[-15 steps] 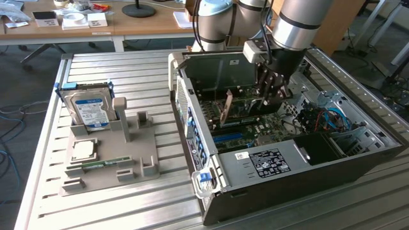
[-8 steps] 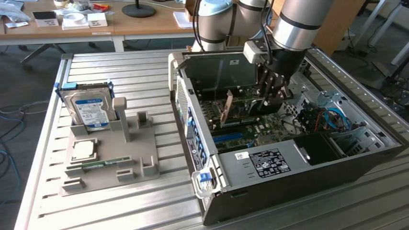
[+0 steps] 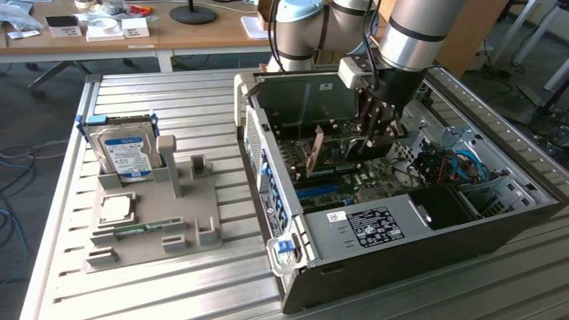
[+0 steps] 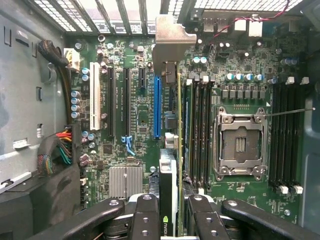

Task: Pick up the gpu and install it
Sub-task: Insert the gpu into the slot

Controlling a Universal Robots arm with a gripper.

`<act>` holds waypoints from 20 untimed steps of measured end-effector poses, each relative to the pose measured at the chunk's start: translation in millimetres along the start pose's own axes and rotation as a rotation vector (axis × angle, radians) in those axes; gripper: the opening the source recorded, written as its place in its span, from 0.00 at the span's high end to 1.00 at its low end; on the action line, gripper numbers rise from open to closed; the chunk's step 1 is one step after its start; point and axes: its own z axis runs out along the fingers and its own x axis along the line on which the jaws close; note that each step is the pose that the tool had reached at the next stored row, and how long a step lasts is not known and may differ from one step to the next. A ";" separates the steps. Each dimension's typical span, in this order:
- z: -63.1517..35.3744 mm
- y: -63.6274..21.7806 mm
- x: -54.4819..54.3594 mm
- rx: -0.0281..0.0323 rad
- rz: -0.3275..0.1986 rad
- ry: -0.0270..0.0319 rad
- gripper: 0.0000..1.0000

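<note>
On the slatted table (image 3: 151, 93), a parts holder (image 3: 200, 200) sits at the exterior view's left, the open computer case (image 3: 400, 267) at its right. In the holder the hard drive (image 3: 129, 150) stands at the far end; the CPU (image 3: 117, 208) and, seemingly, a RAM stick (image 3: 142, 229) lie nearer. Inside the case, the gpu (image 4: 168, 172) stands edge-on over the motherboard (image 4: 140, 125), between the fingers of the gripper (image 4: 172, 202).

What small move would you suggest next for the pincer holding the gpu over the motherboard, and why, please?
Probably nudge the gpu sideways toward the long blue slot before lowering. The pincer grips the card edge-on above the motherboard, and its edge seems to lie between that slot and the memory slots, not over the blue slot itself.
</note>
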 end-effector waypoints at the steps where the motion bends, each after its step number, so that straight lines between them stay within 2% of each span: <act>1: 0.0 0.0 0.0 0.0000 0.000 0.0000 0.73; 10: 0.0 0.3 1.1 0.0000 0.000 0.0000 0.73; 17: 0.1 6.0 3.7 0.0002 0.000 0.0000 0.73; 20: 1.7 8.6 4.9 0.0062 0.000 -0.0002 0.73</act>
